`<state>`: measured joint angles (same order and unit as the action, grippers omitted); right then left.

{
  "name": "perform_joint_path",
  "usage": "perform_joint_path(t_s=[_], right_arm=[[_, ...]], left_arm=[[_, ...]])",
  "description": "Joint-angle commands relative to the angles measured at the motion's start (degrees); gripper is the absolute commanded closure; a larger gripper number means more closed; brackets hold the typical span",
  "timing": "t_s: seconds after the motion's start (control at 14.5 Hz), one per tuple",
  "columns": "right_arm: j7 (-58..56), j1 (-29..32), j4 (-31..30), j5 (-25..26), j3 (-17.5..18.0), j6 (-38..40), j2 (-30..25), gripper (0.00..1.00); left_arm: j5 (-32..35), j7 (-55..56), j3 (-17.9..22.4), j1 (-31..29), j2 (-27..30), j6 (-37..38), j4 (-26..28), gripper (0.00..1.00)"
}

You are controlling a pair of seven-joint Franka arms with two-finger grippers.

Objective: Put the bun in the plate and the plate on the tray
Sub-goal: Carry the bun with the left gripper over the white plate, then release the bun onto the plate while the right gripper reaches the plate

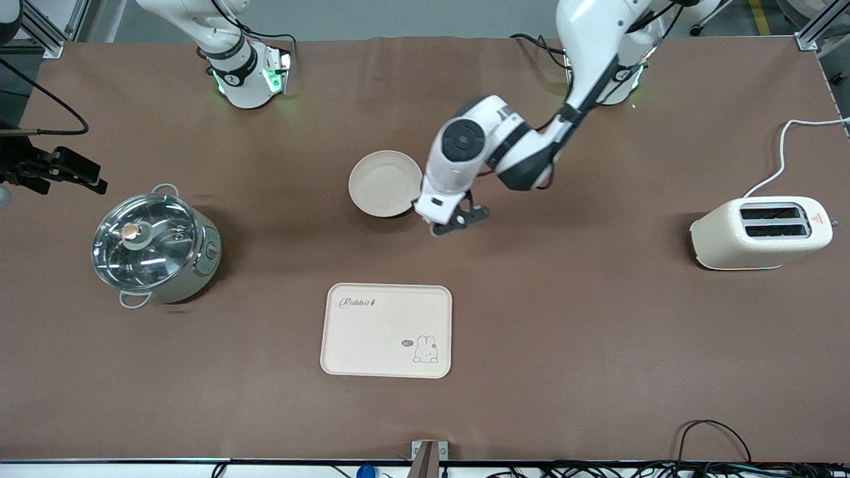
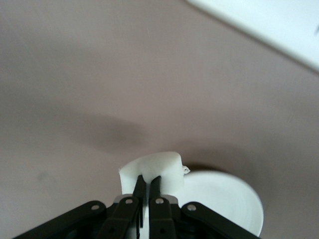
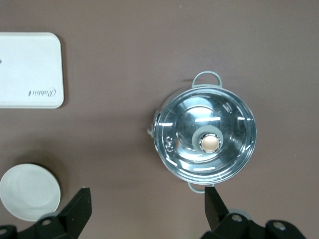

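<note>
The round cream plate [image 1: 385,183] sits on the brown table, farther from the front camera than the tray, and looks bare inside. It also shows in the right wrist view [image 3: 30,191] and the left wrist view [image 2: 224,204]. My left gripper [image 2: 148,180] is shut on the small white bun [image 2: 154,167] and holds it well above the table beside the plate's rim, toward the left arm's end. In the front view the left hand [image 1: 446,199] hides the bun. The cream Rabbit tray [image 1: 386,330] lies flat nearer the front camera. My right gripper [image 3: 147,211] is open and empty, waiting high up.
A steel pot with a glass lid [image 1: 154,242] stands toward the right arm's end and also shows in the right wrist view [image 3: 207,139]. A cream toaster [image 1: 764,232] with its white cord stands toward the left arm's end. Cables run along the table's front edge.
</note>
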<state>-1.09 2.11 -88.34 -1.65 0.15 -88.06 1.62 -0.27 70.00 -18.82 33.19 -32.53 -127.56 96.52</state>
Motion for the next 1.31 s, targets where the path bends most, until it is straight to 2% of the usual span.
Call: perform_joint_path(t_s=[0.0,0.14,0.34,0.48,0.55,0.62,0.69,0.83,0.9,1.03,1.24], right_arm=[[0.3,-2.8,-1.3,-0.9,0.5,1.0,-0.7,0.0],[1.0,-5.7,-4.0,-3.6,0.5,-0.7,-0.7,0.0],[2.3,-9.0,-13.6,-7.4,0.5,-8.5,-0.8,0.0],[2.7,-9.0,-19.7,-11.1,0.5,-14.7,-0.8,0.0],[2.7,-9.1,-22.5,-12.5,0.5,-17.3,-0.7,0.0],[2.8,-9.8,-25.0,-13.3,0.5,-19.4,-0.8,0.0],[2.7,-10.2,-27.7,-14.2,0.6,-21.6,-0.8,0.0],[2.6,-10.5,-33.8,-20.1,0.6,-25.9,-0.9,0.0],[2.5,-11.2,-36.3,-21.2,0.6,-28.0,-1.0,0.0],[2.5,-14.4,-41.1,-21.7,0.6,-34.4,-1.2,0.0],[2.8,-21.5,-47.8,-22.4,0.5,-48.0,-1.1,0.0]], left_arm=[[-0.3,1.9,0.3,3.3,-2.6,-1.5,-1.1,0.98],[-0.1,4.9,0.4,5.7,-4.4,-5.7,-1.2,0.96],[0.1,8.0,0.4,9.4,-6.6,-10.9,-1.2,0.91],[0.3,8.5,0.5,9.8,-8.0,-13.2,-1.2,0.8],[0.3,8.4,0.6,9.8,-8.0,-13.5,-1.2,0.62],[0.3,8.5,0.9,9.7,-7.7,-13.5,-1.2,0.23],[0.4,8.4,1.1,9.2,-7.2,-13.4,-1.2,0.0],[2.6,8.0,3.0,7.6,-3.6,-12.0,-1.2,0.0],[4.6,7.4,4.2,5.9,-0.9,-9.4,-1.3,0.0],[7.1,2.7,4.5,0.1,4.1,-0.1,-3.8,0.0],[7.5,-12.2,4.5,-10.0,8.4,16.0,-11.1,0.0]])
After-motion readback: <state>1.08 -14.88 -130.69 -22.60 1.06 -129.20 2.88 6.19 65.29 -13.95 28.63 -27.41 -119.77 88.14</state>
